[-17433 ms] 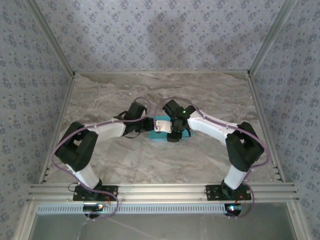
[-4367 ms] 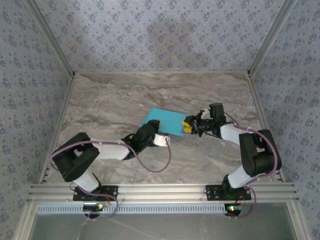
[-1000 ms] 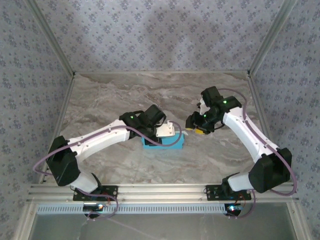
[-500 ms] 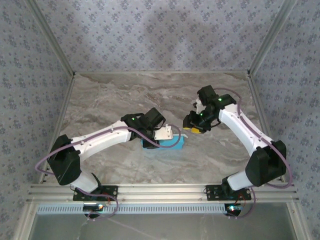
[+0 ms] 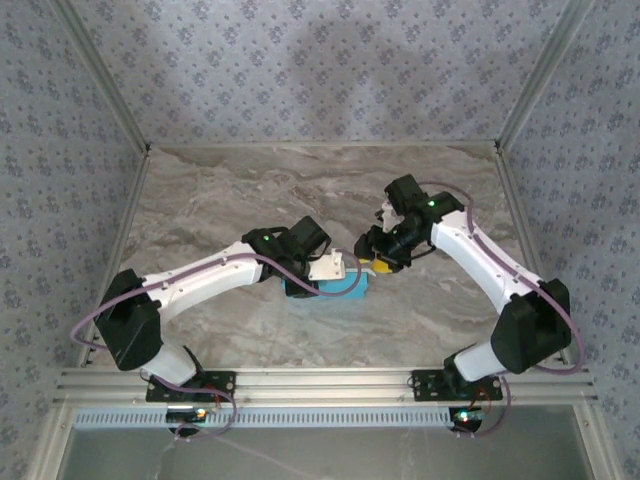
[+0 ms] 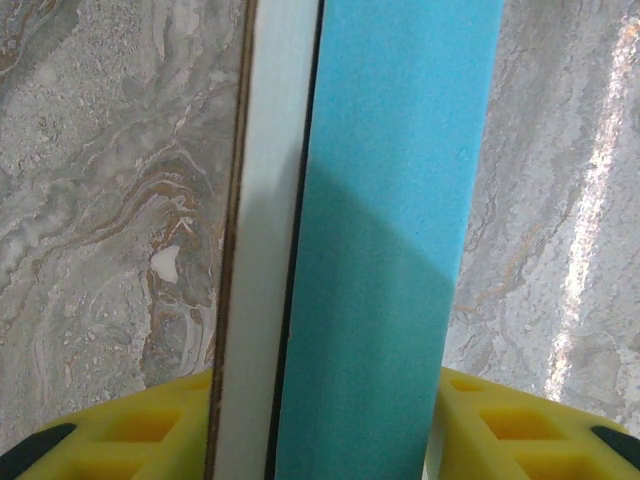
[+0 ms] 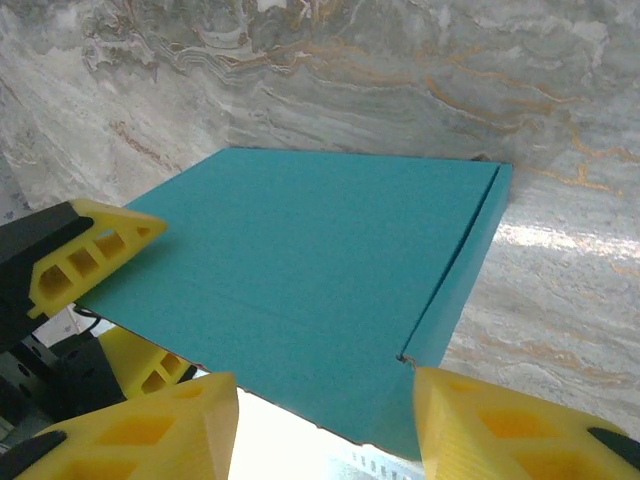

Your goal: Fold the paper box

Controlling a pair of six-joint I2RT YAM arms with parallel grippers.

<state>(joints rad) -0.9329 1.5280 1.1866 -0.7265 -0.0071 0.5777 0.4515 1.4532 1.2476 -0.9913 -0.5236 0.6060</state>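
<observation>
Left pincer (image 6: 325, 385): clenched on the paper box (image 5: 340, 287). The box's edge runs straight up between the two yellow fingers (image 6: 150, 425) and fills the whole gap from one to the other.

Right pincer (image 7: 325, 378): jaws apart, hanging just above the box's right-hand end. One finger overlaps the blue top panel and the other sits beside the narrow side wall. Whether either finger touches the cardboard cannot be told.

The box lies near the middle of the marble-patterned table (image 5: 250, 190), between the two arms. It appears as a flat blue rectangle. The top panel is smooth, with a faint crease line across it. A folded side wall runs along one long edge and meets the panel at a small notch near the corner. In the left wrist view a pale strip with a brown cut edge lies beside the blue face.
</observation>
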